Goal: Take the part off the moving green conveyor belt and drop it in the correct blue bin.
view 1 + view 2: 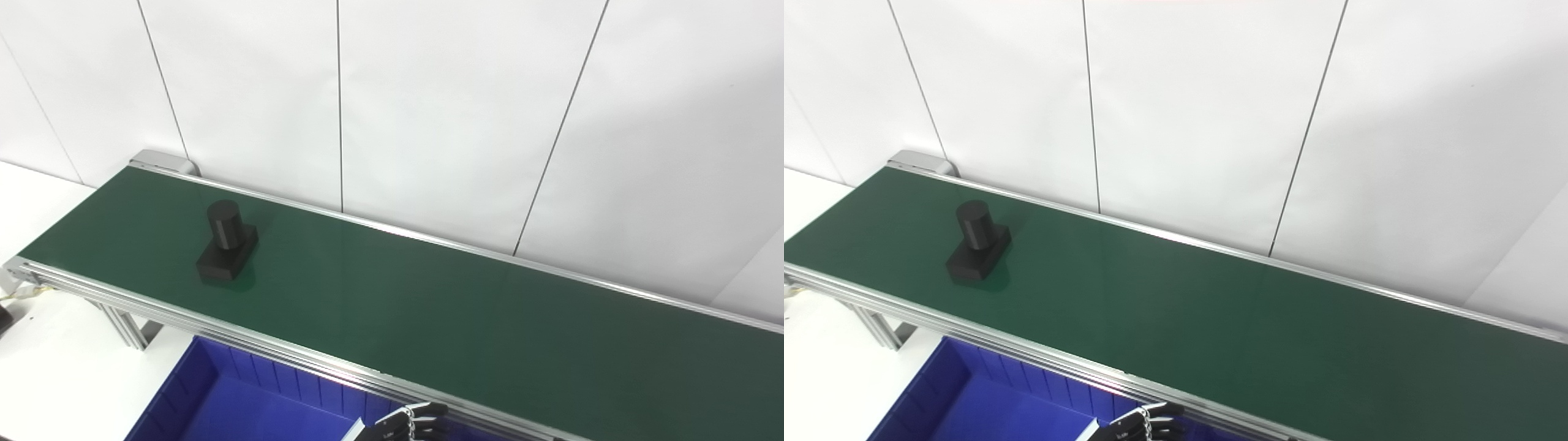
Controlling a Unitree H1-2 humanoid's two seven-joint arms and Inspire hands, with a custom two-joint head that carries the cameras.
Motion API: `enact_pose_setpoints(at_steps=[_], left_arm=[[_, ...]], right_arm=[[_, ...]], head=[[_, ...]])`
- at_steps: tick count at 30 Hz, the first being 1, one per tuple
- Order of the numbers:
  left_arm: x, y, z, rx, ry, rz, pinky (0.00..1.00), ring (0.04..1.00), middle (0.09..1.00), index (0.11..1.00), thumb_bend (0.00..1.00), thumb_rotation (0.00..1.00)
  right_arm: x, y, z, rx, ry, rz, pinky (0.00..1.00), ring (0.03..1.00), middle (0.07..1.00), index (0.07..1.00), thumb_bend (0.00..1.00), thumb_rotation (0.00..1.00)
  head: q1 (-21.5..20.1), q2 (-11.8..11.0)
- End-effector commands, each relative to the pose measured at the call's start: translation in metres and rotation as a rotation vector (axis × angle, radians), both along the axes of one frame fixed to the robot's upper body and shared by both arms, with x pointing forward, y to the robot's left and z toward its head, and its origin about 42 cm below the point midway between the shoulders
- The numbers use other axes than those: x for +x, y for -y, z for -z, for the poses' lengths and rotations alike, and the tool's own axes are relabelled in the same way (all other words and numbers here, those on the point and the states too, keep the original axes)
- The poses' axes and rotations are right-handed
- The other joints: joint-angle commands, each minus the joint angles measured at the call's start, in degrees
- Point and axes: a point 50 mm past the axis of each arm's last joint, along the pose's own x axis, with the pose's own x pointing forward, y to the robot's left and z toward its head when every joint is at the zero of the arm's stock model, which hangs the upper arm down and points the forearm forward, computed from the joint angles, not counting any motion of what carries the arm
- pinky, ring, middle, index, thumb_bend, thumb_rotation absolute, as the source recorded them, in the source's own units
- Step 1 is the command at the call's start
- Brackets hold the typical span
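Part upright on belt (far left); hand below edge.

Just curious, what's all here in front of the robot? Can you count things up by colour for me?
Black: 2, the part on the belt and one robot hand at the bottom edge
Green: 1, the conveyor belt
Blue: 1, the bin below the belt's near rail
Total: 4

Only one robot hand shows, black fingers barely poking above the bottom edge.
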Motion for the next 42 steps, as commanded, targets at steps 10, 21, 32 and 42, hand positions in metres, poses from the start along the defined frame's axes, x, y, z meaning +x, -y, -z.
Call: enact_pose_setpoints(at_steps=[10, 21, 32, 42], left_arm=[[0.008, 0.004, -0.009, -0.010, 0.076, -0.006, 0.67, 0.730, 0.762, 0.816, 0.85, 0.44], [0.006, 0.006, -0.011, -0.017, 0.071, -0.006, 0.68, 0.734, 0.765, 0.815, 0.84, 0.41], [0.005, 0.008, -0.011, -0.023, 0.074, -0.004, 0.68, 0.733, 0.764, 0.818, 0.85, 0.43], [0.008, 0.012, -0.009, -0.022, 0.070, -0.008, 0.68, 0.732, 0.764, 0.821, 0.85, 0.43]], right_arm=[[0.006, -0.002, -0.010, 0.030, 0.080, 0.002, 0.64, 0.736, 0.796, 0.891, 0.59, 0.36], [0.001, 0.000, -0.019, 0.039, 0.111, 0.019, 0.62, 0.722, 0.790, 0.889, 0.59, 0.35], [-0.002, 0.004, -0.058, 0.074, 0.244, 0.036, 0.56, 0.668, 0.737, 0.845, 0.56, 0.30], [0.011, 0.005, -0.109, 0.055, 0.410, 0.014, 0.54, 0.653, 0.724, 0.796, 0.57, 0.36]], head=[[-0.1, 0.7], [0.1, 1.1], [-0.5, 1.5], [-0.7, 1.1]])
